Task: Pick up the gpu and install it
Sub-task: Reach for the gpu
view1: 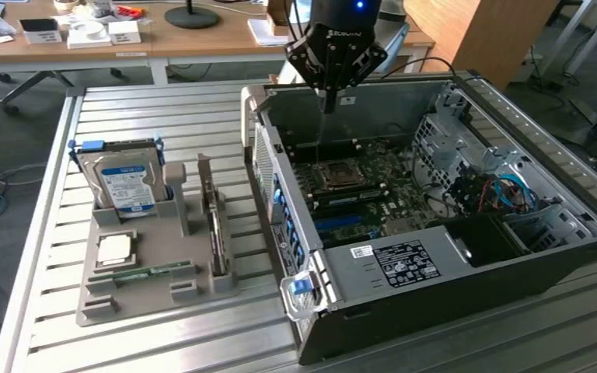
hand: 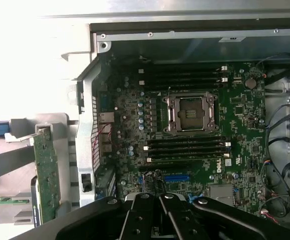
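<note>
While gpu (view1: 215, 233) stands in tray (view1: 133, 307); jaws closed above case (view1: 485, 276)

One gpu (view1: 215, 241), one hard drive (view1: 128, 185), one memory stick (view1: 155, 272), one processor chip (view1: 115, 249), one holder tray (view1: 143, 301), one computer case (view1: 444, 303).

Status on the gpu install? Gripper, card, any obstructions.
Gripper shut, holding nothing, above the open case. Gpu on edge in the gray tray beside the case. Case wall between gpu and motherboard.

Arm (view1: 345, 12) pointing straight down, hand (view1: 326, 107) vertical, fingers (hand: 147, 215) pressed together, gripping nothing
</note>
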You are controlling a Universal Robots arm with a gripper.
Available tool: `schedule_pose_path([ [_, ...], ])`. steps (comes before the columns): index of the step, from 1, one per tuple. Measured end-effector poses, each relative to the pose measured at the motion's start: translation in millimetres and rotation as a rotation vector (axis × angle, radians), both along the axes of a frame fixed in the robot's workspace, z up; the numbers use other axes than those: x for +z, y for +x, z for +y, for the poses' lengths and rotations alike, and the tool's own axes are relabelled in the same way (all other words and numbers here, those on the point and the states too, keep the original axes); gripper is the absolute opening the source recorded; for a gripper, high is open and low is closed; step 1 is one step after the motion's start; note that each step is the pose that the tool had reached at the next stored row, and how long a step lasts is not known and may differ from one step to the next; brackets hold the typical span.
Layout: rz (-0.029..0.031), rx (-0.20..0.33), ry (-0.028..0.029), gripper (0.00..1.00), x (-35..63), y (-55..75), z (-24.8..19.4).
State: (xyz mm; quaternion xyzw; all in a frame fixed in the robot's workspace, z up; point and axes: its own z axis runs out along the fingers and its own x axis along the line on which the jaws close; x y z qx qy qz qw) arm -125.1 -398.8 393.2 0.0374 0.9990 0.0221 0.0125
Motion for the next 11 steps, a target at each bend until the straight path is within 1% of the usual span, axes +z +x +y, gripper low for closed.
schedule_pose_path([
  [11,0.0,0.0,0.0,0.11,-0.4,-9.2,0.0],
])
